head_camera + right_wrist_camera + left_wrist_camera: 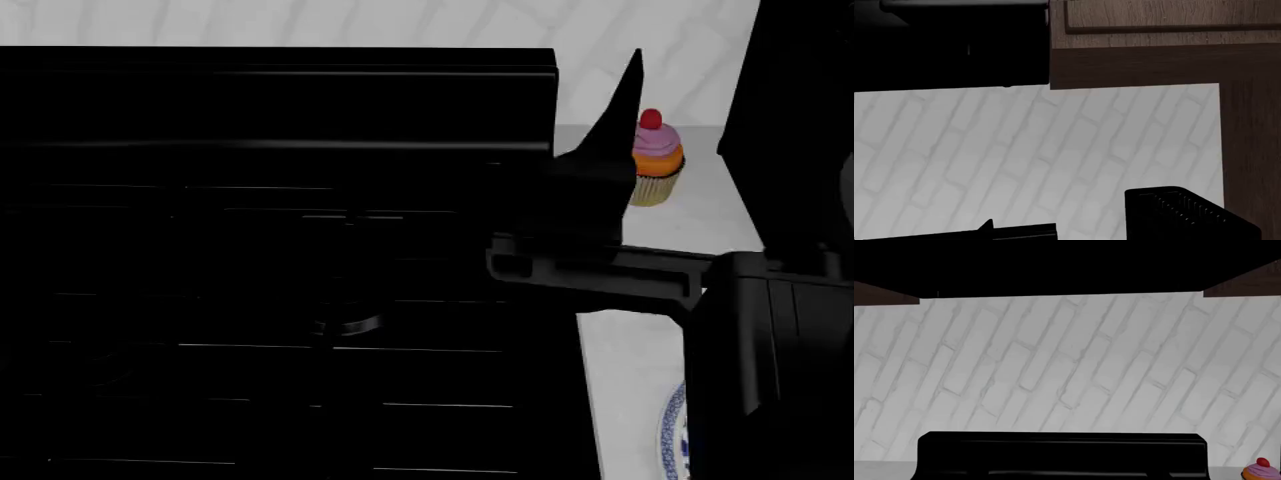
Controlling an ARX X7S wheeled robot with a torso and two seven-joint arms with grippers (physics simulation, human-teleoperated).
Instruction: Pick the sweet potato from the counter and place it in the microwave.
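Observation:
The sweet potato shows in no view. In the head view the white counter [694,215] runs as a strip to the right of the black stove. A tall black box, apparently the microwave [801,110], stands at the strip's far right; its top corner also shows in the right wrist view [1187,215]. A black arm crosses the counter and ends in a pointed black part, taken as my right gripper [607,150], next to the cupcake. Its jaws cannot be made out. My left gripper shows in no view.
The black stove [267,260] fills the left of the head view; its back panel shows in the left wrist view [1061,455]. A pink cupcake with a cherry [655,158] stands at the counter's back. A blue-patterned plate rim [671,440] shows near the front. A white brick wall and brown cabinets lie behind.

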